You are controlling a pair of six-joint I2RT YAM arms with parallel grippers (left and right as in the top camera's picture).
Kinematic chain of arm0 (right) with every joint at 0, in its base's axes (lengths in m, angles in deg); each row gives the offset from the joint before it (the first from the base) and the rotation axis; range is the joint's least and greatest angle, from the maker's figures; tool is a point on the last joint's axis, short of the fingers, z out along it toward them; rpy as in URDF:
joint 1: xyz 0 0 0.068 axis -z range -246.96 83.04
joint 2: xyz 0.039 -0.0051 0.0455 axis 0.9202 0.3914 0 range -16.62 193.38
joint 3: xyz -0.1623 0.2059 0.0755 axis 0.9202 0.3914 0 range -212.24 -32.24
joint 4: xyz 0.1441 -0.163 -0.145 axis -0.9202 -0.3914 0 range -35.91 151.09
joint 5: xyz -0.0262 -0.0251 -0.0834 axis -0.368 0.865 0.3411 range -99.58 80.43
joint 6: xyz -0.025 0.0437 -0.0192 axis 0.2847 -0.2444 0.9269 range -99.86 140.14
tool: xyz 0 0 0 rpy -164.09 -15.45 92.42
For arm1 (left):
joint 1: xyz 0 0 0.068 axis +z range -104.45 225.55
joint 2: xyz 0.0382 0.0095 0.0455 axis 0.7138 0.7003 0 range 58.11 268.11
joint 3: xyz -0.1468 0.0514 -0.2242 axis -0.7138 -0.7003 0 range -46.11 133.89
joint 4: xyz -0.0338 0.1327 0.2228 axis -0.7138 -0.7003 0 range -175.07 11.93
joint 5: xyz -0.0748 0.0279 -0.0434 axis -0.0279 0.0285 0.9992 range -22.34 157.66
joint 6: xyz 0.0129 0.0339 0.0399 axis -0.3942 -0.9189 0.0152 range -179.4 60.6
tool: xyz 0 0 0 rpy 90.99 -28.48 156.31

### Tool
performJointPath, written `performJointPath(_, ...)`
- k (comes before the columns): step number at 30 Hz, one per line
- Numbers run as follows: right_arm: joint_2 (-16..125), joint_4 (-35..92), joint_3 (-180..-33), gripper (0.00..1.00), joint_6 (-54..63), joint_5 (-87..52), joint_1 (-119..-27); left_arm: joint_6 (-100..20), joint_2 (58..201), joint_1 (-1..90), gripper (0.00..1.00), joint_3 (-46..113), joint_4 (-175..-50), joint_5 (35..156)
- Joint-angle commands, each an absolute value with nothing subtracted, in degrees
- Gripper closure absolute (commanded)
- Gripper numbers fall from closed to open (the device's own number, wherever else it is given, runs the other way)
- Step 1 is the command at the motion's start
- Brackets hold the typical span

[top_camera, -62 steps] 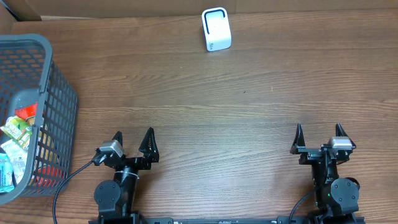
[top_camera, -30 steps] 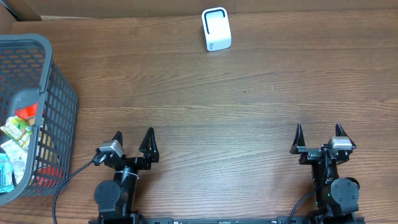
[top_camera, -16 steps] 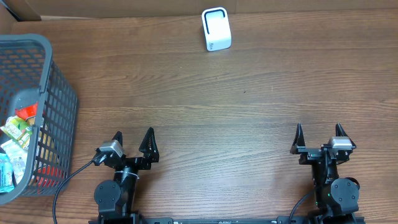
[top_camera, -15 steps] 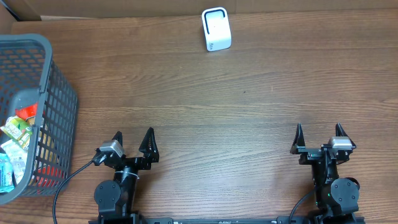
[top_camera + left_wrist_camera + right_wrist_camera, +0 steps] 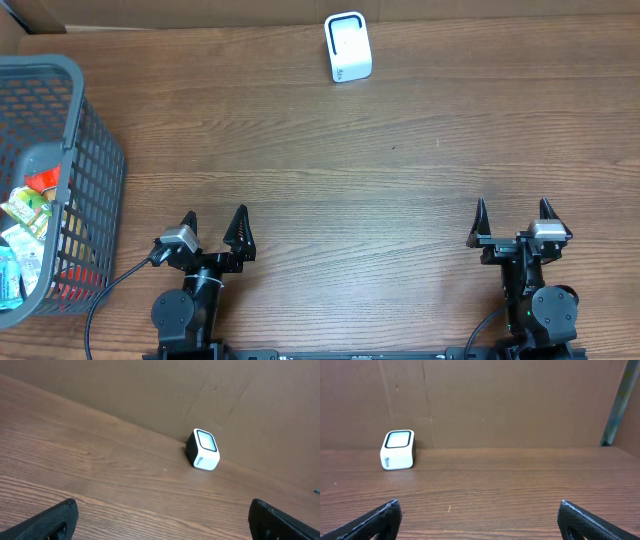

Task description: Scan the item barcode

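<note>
The white barcode scanner (image 5: 348, 47) stands at the table's far edge, its window edged in black; it also appears in the left wrist view (image 5: 203, 449) and the right wrist view (image 5: 398, 449). Colourful packaged items (image 5: 28, 215) lie inside the grey mesh basket (image 5: 60, 68) at the left edge. My left gripper (image 5: 214, 214) (image 5: 162, 506) rests open near the front edge, to the right of the basket, with nothing between its fingers. My right gripper (image 5: 512, 205) (image 5: 479, 506) stands open at the front right, also holding nothing. Both are far from the scanner.
A brown cardboard wall (image 5: 520, 405) rises behind the table's far edge, right behind the scanner. The basket's tall side stands just left of the left arm. Bare wooden tabletop (image 5: 380, 170) stretches between the grippers and the scanner.
</note>
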State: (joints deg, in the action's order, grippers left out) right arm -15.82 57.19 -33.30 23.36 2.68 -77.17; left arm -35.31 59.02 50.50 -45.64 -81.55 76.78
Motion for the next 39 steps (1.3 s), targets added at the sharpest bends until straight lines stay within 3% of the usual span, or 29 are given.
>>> performJointPath(1,-16.35,57.60,-32.71,0.00,23.60,2.74,-77.50,-34.76,58.37,50.45,0.00,-45.79,-81.70,76.26)
performJointPath(18,-16.35,57.60,-32.71,0.00,23.60,2.74,-77.50,-34.72,58.37,50.43,0.00,-45.79,-81.55,75.17)
performJointPath(39,-16.35,57.60,-32.71,0.00,23.60,2.74,-77.50,-35.02,58.37,50.43,0.00,-44.87,-78.08,82.79)
